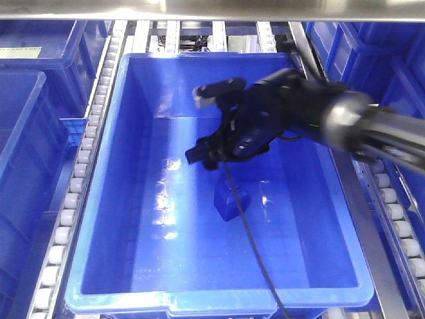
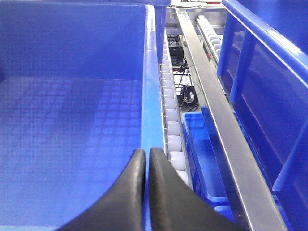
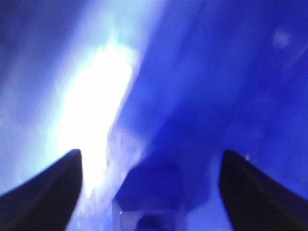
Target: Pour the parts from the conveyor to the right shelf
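Steel-framed roller rack [image 1: 80, 166] with rows of small white rollers fills my front view, carrying deep blue rectangular plastic bins on every side. From largest down: the big open bin [image 1: 106, 219] in the middle, then my right arm's black gripper [image 1: 211, 123] reaching in from the right with a thin black cable trailing toward the near rim, then one small dark blue plastic block [image 1: 231, 201] resting on the bin floor just below that gripper.

I judge the block light, rigid and rather slick, being moulded plastic; it should not deform or break. If I had to take hold of it again, I would pinch its flat side faces, not the knob on top.

My right wrist view, blurred and glare-washed, shows the right gripper [image 3: 150, 185] spread wide and empty, with the block [image 3: 149, 192] low between the tips. That opening is harder to read from the front. My left wrist view alone shows the left gripper [image 2: 146, 166], its fingers [image 2: 132, 187] pressed together holding nothing, over another bin's rim [image 2: 150, 86] beside the rollers [image 2: 171, 115]; neither other view shows that arm.
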Tool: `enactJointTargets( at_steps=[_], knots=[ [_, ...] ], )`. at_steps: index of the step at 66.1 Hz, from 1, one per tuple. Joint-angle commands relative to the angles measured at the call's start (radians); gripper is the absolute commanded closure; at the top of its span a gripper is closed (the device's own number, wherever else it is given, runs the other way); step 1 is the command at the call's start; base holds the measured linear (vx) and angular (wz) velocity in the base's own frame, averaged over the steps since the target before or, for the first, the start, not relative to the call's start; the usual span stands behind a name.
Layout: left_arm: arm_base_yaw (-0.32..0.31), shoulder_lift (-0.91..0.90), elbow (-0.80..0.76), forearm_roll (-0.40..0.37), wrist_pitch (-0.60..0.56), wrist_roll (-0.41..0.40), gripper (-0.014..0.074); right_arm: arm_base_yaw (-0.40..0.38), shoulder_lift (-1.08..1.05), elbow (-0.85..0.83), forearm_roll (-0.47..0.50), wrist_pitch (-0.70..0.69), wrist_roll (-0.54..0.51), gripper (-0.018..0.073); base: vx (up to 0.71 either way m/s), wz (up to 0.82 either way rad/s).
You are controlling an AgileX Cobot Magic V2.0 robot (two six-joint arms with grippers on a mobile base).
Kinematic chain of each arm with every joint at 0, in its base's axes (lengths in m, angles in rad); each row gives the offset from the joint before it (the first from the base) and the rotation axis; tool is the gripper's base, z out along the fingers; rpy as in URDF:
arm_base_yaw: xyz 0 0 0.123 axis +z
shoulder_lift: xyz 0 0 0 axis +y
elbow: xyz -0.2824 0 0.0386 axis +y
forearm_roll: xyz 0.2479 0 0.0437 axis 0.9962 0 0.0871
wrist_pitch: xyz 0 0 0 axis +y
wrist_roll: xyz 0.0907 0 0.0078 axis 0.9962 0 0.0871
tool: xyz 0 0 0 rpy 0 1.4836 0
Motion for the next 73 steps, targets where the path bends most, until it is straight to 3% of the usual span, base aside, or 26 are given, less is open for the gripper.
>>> enactJointTargets(
  at_steps=[1, 12, 48, 73],
  knots=[
    [-0.005, 0.013, -0.019, -0.008, -0.071, -0.008, 0.0603, 0.0, -0.127, 0.06, -0.03, -0.151, 0.014, 0.0202, 0.0, 0.0],
    [-0.005, 0.013, -0.019, -0.008, -0.071, -0.008, 0.0603, 0.0, -0.28, 0.258, -0.042, -0.316, 0.015, 0.0575, 0.0, 0.0],
    [-0.005, 0.013, -0.019, -0.008, -0.071, -0.008, 0.0603, -0.005, -0.812, 0.736, -0.039, -0.525, 0.015, 0.0566, 0.0, 0.0],
    [-0.005, 0.013, -0.019, -0.008, -0.071, -0.008, 0.0603, -0.167, -1.14, 0.978, -0.03, -0.519, -0.015, 0.0566, 0.0, 0.0]
  ],
)
